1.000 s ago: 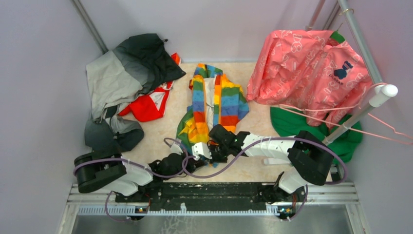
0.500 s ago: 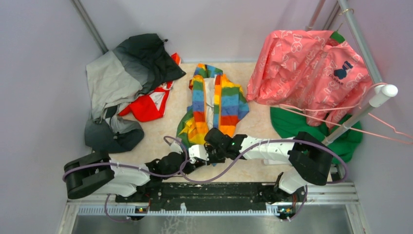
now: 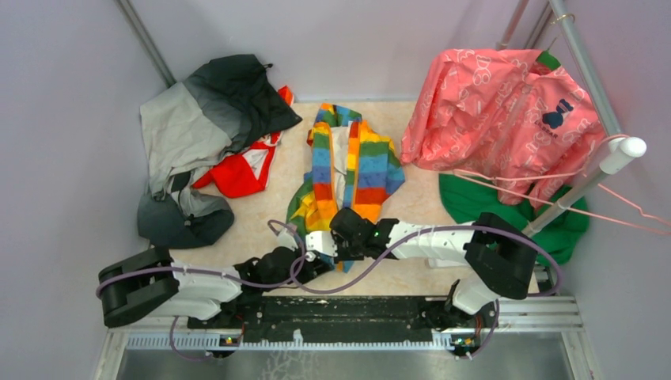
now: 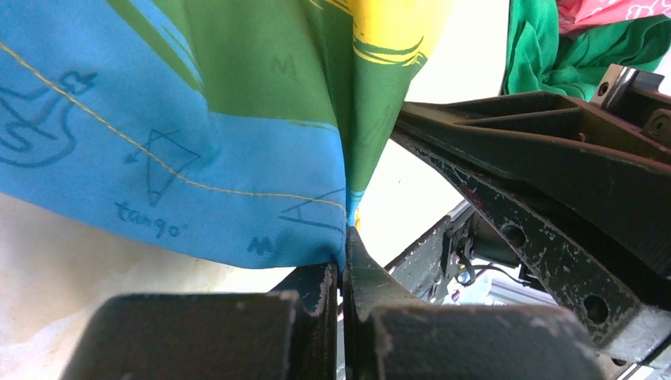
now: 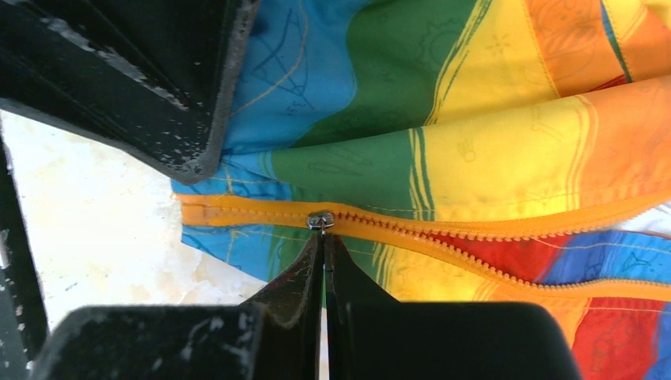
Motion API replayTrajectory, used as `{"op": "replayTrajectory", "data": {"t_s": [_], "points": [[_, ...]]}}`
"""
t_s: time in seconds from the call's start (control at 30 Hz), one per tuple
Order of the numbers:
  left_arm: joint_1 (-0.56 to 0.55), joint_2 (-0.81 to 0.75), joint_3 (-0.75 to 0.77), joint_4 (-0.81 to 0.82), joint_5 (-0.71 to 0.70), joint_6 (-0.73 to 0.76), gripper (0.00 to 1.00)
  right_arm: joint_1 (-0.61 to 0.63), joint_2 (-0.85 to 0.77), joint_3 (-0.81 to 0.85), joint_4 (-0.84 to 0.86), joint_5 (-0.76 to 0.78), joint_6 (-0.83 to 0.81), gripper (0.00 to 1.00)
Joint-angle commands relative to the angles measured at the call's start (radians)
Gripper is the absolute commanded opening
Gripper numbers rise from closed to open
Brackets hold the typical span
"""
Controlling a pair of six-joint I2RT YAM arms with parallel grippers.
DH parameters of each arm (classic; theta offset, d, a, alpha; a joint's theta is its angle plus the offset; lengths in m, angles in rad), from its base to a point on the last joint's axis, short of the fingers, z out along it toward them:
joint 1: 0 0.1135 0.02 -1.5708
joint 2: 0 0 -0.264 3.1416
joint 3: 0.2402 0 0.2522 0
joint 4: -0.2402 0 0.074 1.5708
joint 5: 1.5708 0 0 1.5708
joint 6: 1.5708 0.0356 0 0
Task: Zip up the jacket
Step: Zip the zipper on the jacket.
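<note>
The rainbow-striped jacket (image 3: 348, 170) lies open in the middle of the table, its hem towards me. My left gripper (image 3: 315, 247) is shut on the blue hem corner (image 4: 198, 158), the fingertips (image 4: 320, 273) pinching the fabric edge. My right gripper (image 3: 342, 236) is beside it at the hem. In the right wrist view my right gripper (image 5: 323, 241) is shut on the pull tab of the silver zipper slider (image 5: 320, 221). The slider sits near the bottom end of the orange zipper (image 5: 475, 231), whose two rows of teeth are apart beyond it to the right.
A grey-and-black jacket (image 3: 206, 119) and a red garment (image 3: 241, 174) lie at the back left. A pink patterned garment (image 3: 498, 111) hangs over a rack (image 3: 589, 174) at the right, with green cloth (image 3: 490, 204) under it.
My right gripper has shifted slightly further away from me at the jacket's hem. My left arm's elbow has swung further left. Both grippers stay at the hem.
</note>
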Motion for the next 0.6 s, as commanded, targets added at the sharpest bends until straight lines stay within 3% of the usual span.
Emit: {"op": "replayTrajectory", "data": {"t_s": [0.0,0.33,0.57], "points": [[-0.005,-0.046,0.002,-0.094,0.045,0.046,0.00,-0.022,-0.021,0.043,0.060,0.091,-0.006,0.00],[-0.004,-0.189,0.022,-0.241,0.061,0.111,0.00,-0.189,-0.069,0.162,0.011,0.064,-0.086,0.00],[-0.004,-0.228,0.040,-0.275,0.071,0.145,0.00,-0.277,-0.008,0.296,0.011,0.093,-0.178,0.00]]}}
